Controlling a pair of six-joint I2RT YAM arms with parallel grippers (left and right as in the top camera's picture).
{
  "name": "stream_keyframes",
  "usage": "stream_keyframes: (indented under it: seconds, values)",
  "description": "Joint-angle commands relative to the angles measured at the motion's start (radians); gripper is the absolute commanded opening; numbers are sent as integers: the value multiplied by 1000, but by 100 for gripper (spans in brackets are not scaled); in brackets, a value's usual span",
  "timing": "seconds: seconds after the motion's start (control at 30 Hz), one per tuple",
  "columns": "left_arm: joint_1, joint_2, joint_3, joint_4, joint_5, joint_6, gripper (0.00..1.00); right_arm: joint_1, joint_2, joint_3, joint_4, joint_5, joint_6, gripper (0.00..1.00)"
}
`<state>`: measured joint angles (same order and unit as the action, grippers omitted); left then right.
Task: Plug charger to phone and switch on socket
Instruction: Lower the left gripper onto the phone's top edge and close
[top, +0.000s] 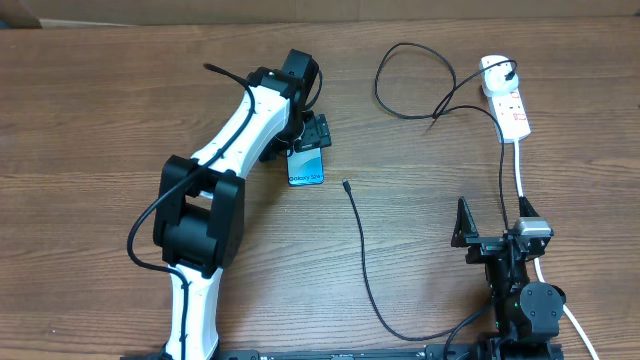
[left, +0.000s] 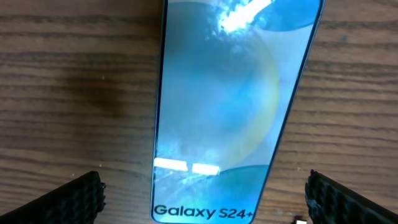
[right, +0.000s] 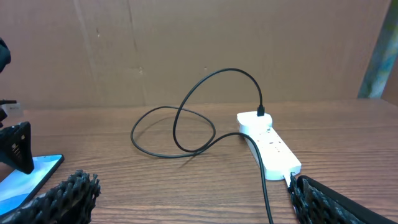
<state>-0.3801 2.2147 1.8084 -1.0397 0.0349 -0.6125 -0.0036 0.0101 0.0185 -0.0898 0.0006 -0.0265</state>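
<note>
1. Slim, glossy blue-teal phone lies flat on the wood-grain table, near centre.
2. Left claw: ridged black fingers spread wide, flanking the phone.
3. Thin black charger: tip at phone's 4 o'clock.
4. Right claw: spread open, empty.

Lab (wooden table, cardboard backdrop)

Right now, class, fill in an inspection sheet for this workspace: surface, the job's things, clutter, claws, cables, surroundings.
Surface: wooden table, brown grain.
Job's things: phone lies flat with its screen lit; charger tip lies loose on the table, apart from the phone; socket sits far right, switch position too small to tell.
Clutter: nothing seen.
Claws: left claw open, straddling the phone; right claw open, empty.
Cables: charger plugged into the socket, looped beside it; white cord runs from the socket toward the right arm.
Surroundings: cardboard wall behind the table.
</note>
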Motion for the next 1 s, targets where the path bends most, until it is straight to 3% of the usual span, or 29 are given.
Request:
stream_keyframes:
  seconds: [0.0,0.6,0.97]
  values:
    - [-8,3,22,22,14,-16,100,8,-7,-10,5,5,-5,100]
    - [-48,24,5,45,-121,-16,100,8,-7,-10,5,5,-5,100]
    - [-48,49,5,34,-120,-8,100,8,-7,-10,5,5,-5,100]
